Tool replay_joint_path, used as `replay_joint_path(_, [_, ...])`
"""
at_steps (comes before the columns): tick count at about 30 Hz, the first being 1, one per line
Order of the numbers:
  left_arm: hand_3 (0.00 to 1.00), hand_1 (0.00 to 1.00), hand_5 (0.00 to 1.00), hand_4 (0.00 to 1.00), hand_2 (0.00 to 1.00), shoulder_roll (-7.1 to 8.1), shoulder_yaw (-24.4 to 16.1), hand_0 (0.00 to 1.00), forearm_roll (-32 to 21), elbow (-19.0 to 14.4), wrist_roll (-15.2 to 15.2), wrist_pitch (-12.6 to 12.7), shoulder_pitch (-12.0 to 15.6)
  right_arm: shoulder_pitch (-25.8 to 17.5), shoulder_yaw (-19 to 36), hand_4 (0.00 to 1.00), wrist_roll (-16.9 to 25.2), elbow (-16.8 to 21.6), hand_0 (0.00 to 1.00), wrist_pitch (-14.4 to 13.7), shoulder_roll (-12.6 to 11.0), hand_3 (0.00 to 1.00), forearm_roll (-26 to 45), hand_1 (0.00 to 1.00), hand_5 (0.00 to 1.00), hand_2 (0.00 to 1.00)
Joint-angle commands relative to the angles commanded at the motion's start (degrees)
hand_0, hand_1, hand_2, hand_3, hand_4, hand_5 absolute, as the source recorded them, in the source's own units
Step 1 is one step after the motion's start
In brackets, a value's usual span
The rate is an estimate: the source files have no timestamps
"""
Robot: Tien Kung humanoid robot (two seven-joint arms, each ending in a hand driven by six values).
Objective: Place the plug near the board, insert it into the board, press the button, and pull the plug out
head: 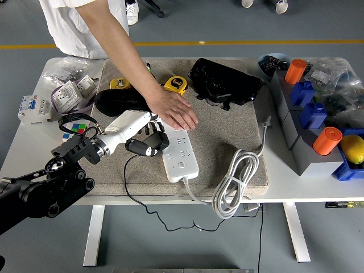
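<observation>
A white power strip (179, 149) lies lengthwise on the grey mat (227, 136), its button near the front end. My left hand (149, 138) is shut on the black plug (143, 148), held at the strip's left edge and touching it. A thin black cord (129, 187) trails from the plug over the table's front. A person's hand (177, 112) rests flat on the strip's far end, pinning it. My right hand is out of sight.
The strip's white cable (233, 181) lies coiled at the mat's front right. A black pouch (223, 81) and yellow tape measures (176, 84) sit at the back. Grey and blue bins (310, 122) with orange cylinders fill the right. Electrical boxes (71, 94) stand left.
</observation>
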Motion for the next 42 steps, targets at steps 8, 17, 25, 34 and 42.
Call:
replay_joint_path(8, [0.538, 0.42, 0.006, 0.816, 0.472, -0.17, 0.01, 0.265, -1.25, 0.4, -0.3, -0.52, -0.2, -0.03, -0.03, 0.998, 0.0, 0.04, 0.645, 0.01, 0.05, 0.554, -0.06, 0.666, 0.538, 0.636])
replay_joint_path(17, [0.596, 0.55, 0.043, 0.829, 0.6, -0.07, -0.57, 0.34, -2.6, 0.61, 1.21, -3.32, -0.23, 0.02, 0.13, 0.997, 0.01, 0.05, 0.644, 0.01, 0.05, 0.554, -0.11, 0.666, 0.536, 0.634])
replay_joint_path(25, [0.607, 0.582, 0.105, 0.922, 0.61, 0.0, -1.07, 0.363, -3.17, 0.42, 1.29, -3.96, -0.12, 0.0, 0.08, 0.997, 0.02, 0.06, 0.646, 0.04, 0.07, 0.554, -0.15, 0.666, 0.536, 0.634])
replay_joint_path(34, [0.708, 0.657, 0.186, 0.998, 0.694, 0.05, -1.37, 0.424, -3.35, -0.24, 0.88, -4.44, 0.02, -0.02, 0.27, 0.997, 0.07, 0.17, 0.645, 0.06, 0.09, 0.554, -0.34, 0.666, 0.535, 0.634])
replay_joint_path(42, [0.737, 0.713, 0.31, 0.998, 0.755, 0.21, -2.21, 0.509, -4.05, -0.97, 0.18, -4.53, 0.34, -0.04, 0.27, 0.997, 0.07, 0.16, 0.645, 0.09, 0.09, 0.554, -0.37, 0.666, 0.535, 0.634])
